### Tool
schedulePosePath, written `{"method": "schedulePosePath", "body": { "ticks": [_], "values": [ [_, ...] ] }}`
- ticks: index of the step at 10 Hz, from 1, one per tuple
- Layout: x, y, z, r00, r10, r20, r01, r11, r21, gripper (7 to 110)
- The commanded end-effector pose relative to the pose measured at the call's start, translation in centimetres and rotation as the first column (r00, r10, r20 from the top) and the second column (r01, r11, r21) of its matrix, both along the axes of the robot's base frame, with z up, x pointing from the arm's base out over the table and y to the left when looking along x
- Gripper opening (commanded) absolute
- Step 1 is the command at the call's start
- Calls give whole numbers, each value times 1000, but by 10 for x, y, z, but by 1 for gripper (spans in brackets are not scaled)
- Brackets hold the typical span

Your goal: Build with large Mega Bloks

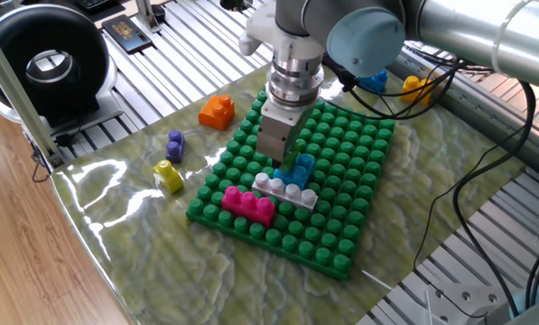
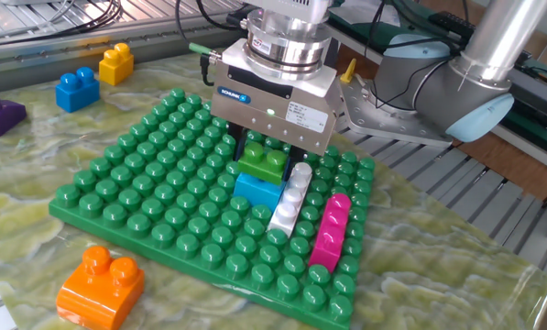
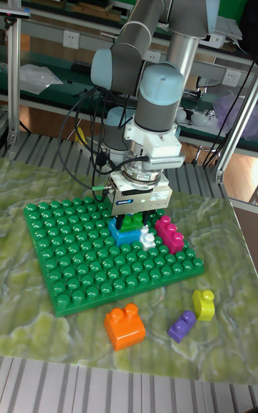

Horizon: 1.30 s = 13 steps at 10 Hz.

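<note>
The claw (image 2: 262, 156) grips a small green two-stud brick (image 2: 263, 161), closed on it, the brick sitting on the light blue brick (image 2: 257, 191) near the middle of the green baseplate (image 2: 154, 220). The green brick's long axis runs toward 2 o'clock in the other fixed view. At its 3 o'clock the white-grey brick (image 2: 289, 200) and magenta brick (image 2: 331, 231) lie parallel, pointing roughly to 1 o'clock. The label on the claw body is too small to read. The orange brick (image 2: 101, 285) rests on the tabletop (image 2: 410, 293) at 7 o'clock.
</note>
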<state>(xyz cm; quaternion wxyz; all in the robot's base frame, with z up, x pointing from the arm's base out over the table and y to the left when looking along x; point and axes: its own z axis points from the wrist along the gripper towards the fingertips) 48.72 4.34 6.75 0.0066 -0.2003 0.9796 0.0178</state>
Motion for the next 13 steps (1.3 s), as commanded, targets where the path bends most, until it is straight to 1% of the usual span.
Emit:
{"method": "schedulePosePath", "body": {
  "ticks": [1,5,7,8,13],
  "values": [
    [3,5,-1,1000,-15,2,15,1000,17,7],
    [0,2,-3,1000,-11,-9,11,1000,13,7],
    [-4,-1,-7,1000,0,-22,0,1000,18,7],
    [-9,-3,-8,999,6,-43,-5,1000,18,7],
    [-9,-2,-11,999,-1,-54,2,1000,19,7]
  ]
}}
